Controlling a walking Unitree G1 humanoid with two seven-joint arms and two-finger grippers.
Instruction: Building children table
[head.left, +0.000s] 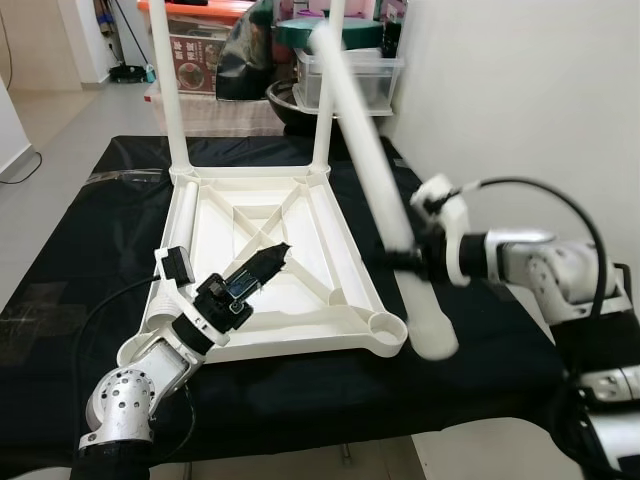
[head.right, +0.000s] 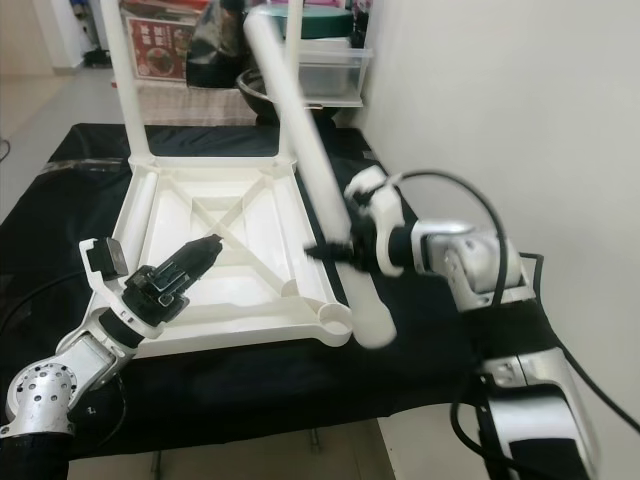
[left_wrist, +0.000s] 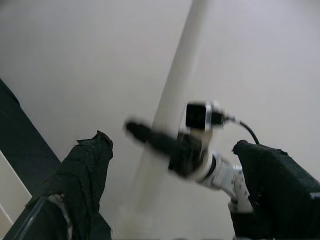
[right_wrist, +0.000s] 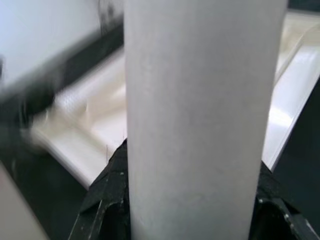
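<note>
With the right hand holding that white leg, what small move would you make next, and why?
Probably swing the leg's lower end over the open socket at the tabletop's near right corner. The right hand grips the leg tilted, its end hanging beside that socket.

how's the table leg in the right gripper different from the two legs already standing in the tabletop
The held leg is clamped by the right gripper and leans at a slant, its lower end hanging free beside the near right corner socket. The two fitted legs stand upright, seated in the far corners of the upturned tabletop. The held leg is motion-blurred; the fitted ones look sharp. All are plain white tubes.
</note>
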